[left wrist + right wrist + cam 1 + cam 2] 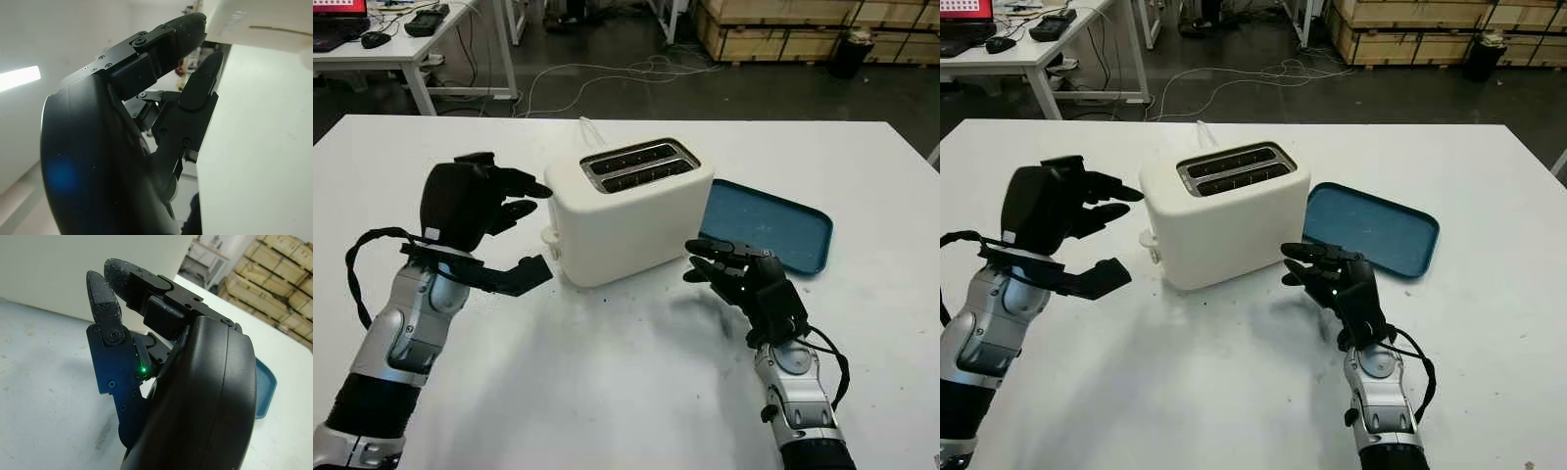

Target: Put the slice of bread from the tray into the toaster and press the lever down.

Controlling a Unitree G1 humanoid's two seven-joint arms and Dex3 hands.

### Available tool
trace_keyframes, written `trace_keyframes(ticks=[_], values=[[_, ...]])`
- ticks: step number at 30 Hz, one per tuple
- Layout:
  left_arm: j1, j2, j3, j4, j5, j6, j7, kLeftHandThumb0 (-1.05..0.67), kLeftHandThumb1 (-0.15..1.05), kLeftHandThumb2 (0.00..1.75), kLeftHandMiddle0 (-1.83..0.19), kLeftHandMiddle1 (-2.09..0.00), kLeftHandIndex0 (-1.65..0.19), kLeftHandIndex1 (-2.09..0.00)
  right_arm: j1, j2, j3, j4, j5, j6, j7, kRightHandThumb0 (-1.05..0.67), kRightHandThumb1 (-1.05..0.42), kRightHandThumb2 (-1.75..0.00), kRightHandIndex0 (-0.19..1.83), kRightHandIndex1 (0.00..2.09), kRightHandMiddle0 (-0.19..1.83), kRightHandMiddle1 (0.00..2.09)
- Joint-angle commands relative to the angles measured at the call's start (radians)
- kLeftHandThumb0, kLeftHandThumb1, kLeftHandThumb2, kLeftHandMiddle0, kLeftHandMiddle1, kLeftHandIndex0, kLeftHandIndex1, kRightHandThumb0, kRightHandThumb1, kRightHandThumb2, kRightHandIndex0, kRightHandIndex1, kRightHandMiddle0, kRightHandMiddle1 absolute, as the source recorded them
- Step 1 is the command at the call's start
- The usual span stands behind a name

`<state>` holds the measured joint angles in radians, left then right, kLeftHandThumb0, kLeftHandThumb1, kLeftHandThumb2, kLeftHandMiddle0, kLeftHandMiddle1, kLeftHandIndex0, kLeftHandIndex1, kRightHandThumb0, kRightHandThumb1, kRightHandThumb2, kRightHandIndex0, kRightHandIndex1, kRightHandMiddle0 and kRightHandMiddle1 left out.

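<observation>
Left eye view: both empty, open hands flank the toaster (631, 211), left hand (475, 211) raised, right hand (744, 279) lower.

The toaster (631, 211) stands between both hands, with open table (607, 392) in front.

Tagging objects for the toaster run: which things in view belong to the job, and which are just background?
Job:
- toaster, white, middle of the table, slots up
- blue tray, beside the toaster; no bread visible on it
- left hand, open, raised by the toaster's lever end
- right hand, open, in front of the tray

Background:
- desk beyond the table
- floor cables
- wooden crates
</observation>
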<state>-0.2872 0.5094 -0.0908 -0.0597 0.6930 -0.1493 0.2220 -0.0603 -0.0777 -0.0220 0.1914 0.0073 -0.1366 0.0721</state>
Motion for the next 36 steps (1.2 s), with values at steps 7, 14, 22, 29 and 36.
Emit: trace_keyframes(ticks=[7,14,22,29,36], values=[[0.048,-0.060,0.064,-0.035,-0.122,-0.010,-0.021,-0.14,0.77,0.02,-0.83,-1.28,-1.28,-0.01,-0.037,-0.018,-0.049,0.006,0.028,-0.059,0.005,-0.47,-0.85,0.00,1.02,0.74,1.24,0.00],[0.113,-0.160,0.107,-0.020,-0.243,-0.027,0.003,-0.26,0.86,0.02,-0.72,-1.14,-1.06,0.00,-0.138,-0.065,-0.131,0.003,0.116,-0.099,0.067,-0.44,-0.86,0.00,1.00,0.72,1.20,0.00],[0.140,-0.242,0.101,0.007,-0.267,-0.015,0.013,-0.38,0.90,0.01,-0.64,-1.14,-0.94,0.00,-0.220,-0.097,-0.164,0.017,0.189,-0.029,0.123,-0.43,-0.83,0.00,0.87,0.53,1.09,0.00],[0.131,-0.251,0.100,-0.003,-0.252,0.018,-0.011,-0.43,0.90,0.00,-0.59,-1.19,-0.93,0.00,-0.312,-0.180,-0.153,0.072,0.174,0.016,0.181,-0.46,-0.85,0.00,0.88,0.37,1.00,0.00],[0.087,-0.150,0.141,-0.095,-0.297,0.116,-0.197,-0.45,0.88,0.00,-0.49,-1.16,-0.91,0.00,-0.498,-0.301,-0.134,0.312,0.119,-0.047,0.290,-0.51,-0.84,0.00,0.88,0.37,0.96,0.00]])
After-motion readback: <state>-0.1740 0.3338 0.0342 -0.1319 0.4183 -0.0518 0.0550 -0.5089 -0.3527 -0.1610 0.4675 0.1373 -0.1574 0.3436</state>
